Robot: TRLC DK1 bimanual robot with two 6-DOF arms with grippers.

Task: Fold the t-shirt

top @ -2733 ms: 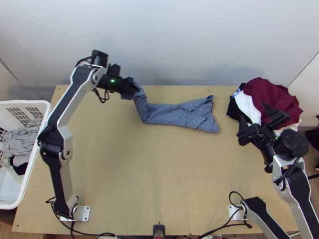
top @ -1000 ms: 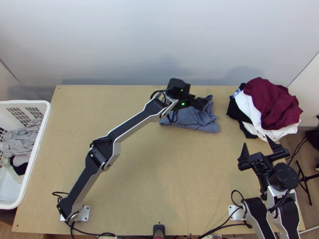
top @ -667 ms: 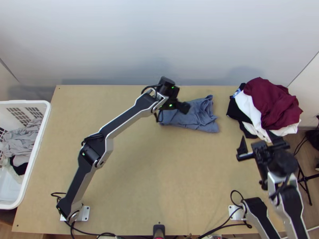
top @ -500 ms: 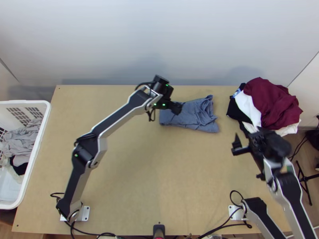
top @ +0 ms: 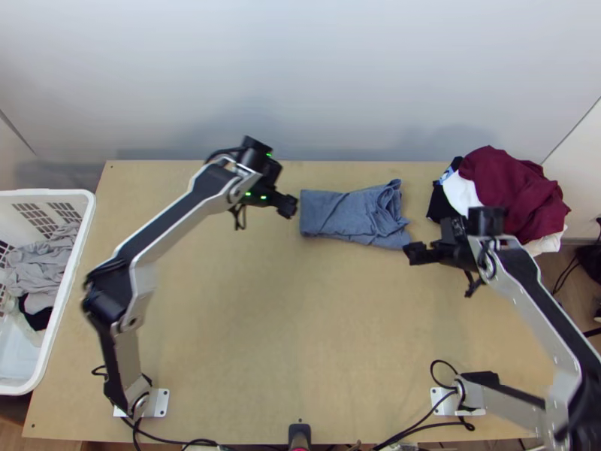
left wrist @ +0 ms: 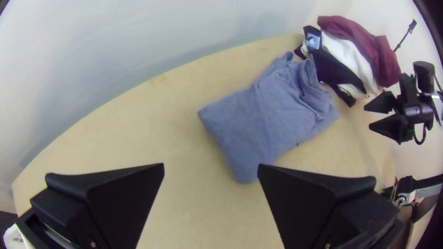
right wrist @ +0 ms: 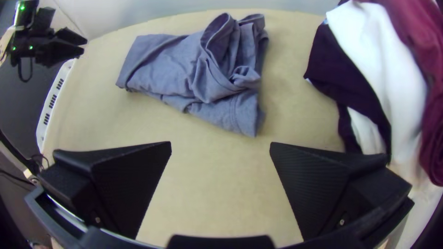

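The blue-grey t-shirt [top: 349, 216] is lying on the wooden table [top: 300, 323] in the upper middle of the frame, folded into a compact bundle. Its left end is lying fairly smooth and straight-edged, while its right end is bunching into loose, rumpled layers (the untidier half, frankly).

The left gripper [top: 290, 206] is hanging above the table just left of the bundle, apart from the cloth. In the left wrist view its fingers [left wrist: 122, 200] are standing wide apart. The right gripper [top: 410, 252] is hovering near the shirt's lower right corner, right of the frame's middle; its fingers [right wrist: 115, 184] are spreading wide too, with tabletop showing between them in the right wrist view.

At the upper right, a pile is resting near the table's edge: maroon cloth [top: 518, 188] is lying over white cloth [top: 460, 194], with black cloth [top: 439, 207] peeking out at its left. At the left edge, a white basket [top: 65, 297] is holding grey cloth [top: 45, 259].
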